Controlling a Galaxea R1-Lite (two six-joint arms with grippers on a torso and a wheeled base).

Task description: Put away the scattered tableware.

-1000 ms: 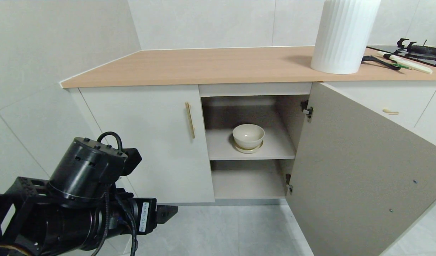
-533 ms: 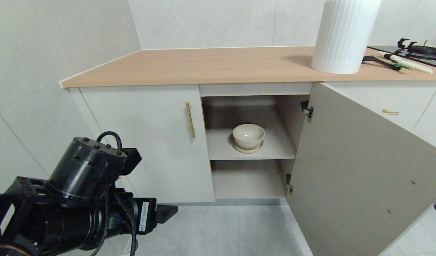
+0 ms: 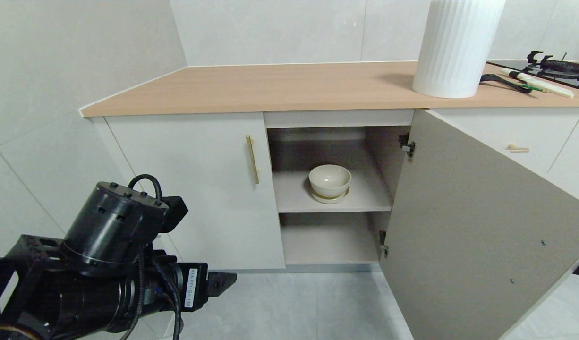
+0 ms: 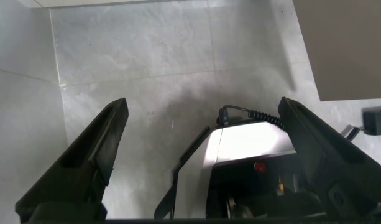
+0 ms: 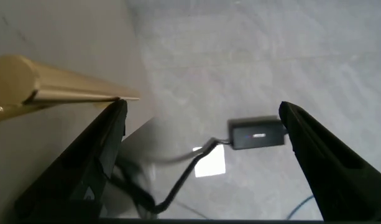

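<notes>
Bowl (image 3: 330,179) sits on a small plate (image 3: 330,198) on the upper shelf (image 3: 294,194) of the open cabinet; the right door (image 3: 469,226) juts out toward the near right; the left door (image 3: 190,189) is closed. Left gripper (image 4: 202,112) hangs near left over the floor, fingers apart; right gripper (image 5: 202,109) is likewise spread, a brass handle (image 5: 53,87) just beside one finger; a white ribbed vase (image 3: 455,47) stands on the counter (image 3: 270,87).

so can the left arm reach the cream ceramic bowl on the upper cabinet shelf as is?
Probably yes. The grey cabinet door stands wide open, nothing sits in front of the cream ceramic bowl, and the left gripper is open and empty.
</notes>
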